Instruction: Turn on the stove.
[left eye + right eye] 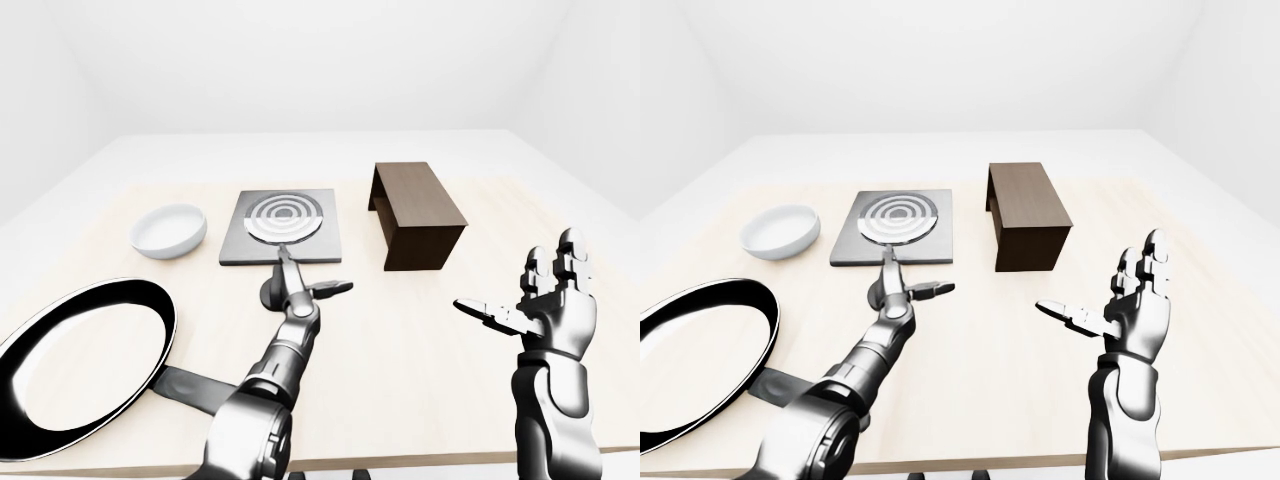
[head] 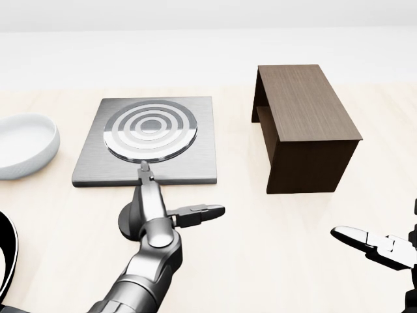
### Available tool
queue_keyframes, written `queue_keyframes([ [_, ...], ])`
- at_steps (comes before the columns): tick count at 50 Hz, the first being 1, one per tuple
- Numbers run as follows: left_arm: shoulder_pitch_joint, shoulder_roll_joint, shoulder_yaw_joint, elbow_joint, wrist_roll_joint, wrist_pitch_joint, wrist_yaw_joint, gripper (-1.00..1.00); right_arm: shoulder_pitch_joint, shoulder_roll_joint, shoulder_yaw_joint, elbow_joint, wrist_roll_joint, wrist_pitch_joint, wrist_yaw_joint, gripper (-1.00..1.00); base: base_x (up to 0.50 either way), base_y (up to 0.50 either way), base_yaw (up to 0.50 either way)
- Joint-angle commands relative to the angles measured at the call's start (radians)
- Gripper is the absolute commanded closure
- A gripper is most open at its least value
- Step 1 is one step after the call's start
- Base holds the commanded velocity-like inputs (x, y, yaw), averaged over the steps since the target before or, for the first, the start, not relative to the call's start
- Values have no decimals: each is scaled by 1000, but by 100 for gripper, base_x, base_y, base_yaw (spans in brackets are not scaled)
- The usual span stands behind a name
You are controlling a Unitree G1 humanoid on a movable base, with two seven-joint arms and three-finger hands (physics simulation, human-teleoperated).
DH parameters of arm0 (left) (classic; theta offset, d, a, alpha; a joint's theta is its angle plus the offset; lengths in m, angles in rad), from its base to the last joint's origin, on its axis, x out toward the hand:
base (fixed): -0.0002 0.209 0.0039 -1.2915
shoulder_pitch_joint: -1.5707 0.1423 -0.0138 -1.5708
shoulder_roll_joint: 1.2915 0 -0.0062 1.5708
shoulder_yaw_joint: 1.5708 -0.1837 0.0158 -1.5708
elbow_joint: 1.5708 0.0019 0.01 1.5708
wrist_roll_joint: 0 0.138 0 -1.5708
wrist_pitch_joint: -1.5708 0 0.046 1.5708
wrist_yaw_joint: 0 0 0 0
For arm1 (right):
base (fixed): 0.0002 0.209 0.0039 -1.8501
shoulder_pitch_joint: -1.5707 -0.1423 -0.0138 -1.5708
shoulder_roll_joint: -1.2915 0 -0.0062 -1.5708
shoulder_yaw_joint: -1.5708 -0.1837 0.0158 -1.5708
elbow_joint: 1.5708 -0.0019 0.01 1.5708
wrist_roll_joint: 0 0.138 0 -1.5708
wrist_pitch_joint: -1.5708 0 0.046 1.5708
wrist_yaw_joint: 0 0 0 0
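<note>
Reaching toward the stove (image 2: 148,140), the left hand (image 2: 163,208) has its fingers spread, 1 fingertip at the burner's near edge, hiding a dark round knob (image 2: 128,218) beneath it. A white bowl (image 1: 168,229) sits left of the stove, a dark wooden box (image 2: 303,124) right. Only the eye views show much of the frying pan (image 1: 80,360) and the right hand (image 1: 1120,305) open, palm raised.

I'm seeing the stove (image 2: 146,139) lying flat on the light wooden table: a square grey plate carrying a round burner of concentric silver rings (set toward its far side).
</note>
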Motion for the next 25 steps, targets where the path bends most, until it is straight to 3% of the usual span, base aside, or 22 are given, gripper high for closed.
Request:
queue_keyframes([
  [1, 10, 167, 7, -105, 82, 0, 13, -100, 0, 0, 0, 4, 1, -2, 2, -100, 0, 0, 0],
  [3, 62, 164, -21, -245, 117, 0, 13, -100, 1, 0, 1, 4, 1, -4, 3, -100, 0, 0, 0],
  [7, 235, 122, -83, -700, 208, 0, 13, -100, 3, 1, 2, -1, 2, -1, 3, -100, 0, 0, 0],
  [9, 278, 106, -96, -814, 237, 0, 13, -100, 2, 1, 2, 3, 1, -4, 4, -100, 0, 0, 0],
  [11, 379, 76, -148, -1093, 294, 0, -2, -100, 4, 3, 3, -2, 1, -2, 3, -100, 0, 0, 0],
  [15, 467, 43, -212, -1323, 345, 0, -86, -100, 5, 4, 3, -4, 2, -1, 4, -100, 0, 0, 0],
  [17, 537, 24, -279, -1468, 376, 0, -135, -100, 5, 4, 4, -2, 2, -3, 5, -100, 0, 0, 0],
  [21, 621, 11, -370, -1642, 409, 0, -175, -100, 8, 5, 2, -4, 4, -4, 7, -100, 0, 0, 0],
  [25, 654, 19, -417, -1708, 425, 1, -180, -100, 7, 6, 3, -1, 3, -6, 7, -100, 0, 0, 0],
])
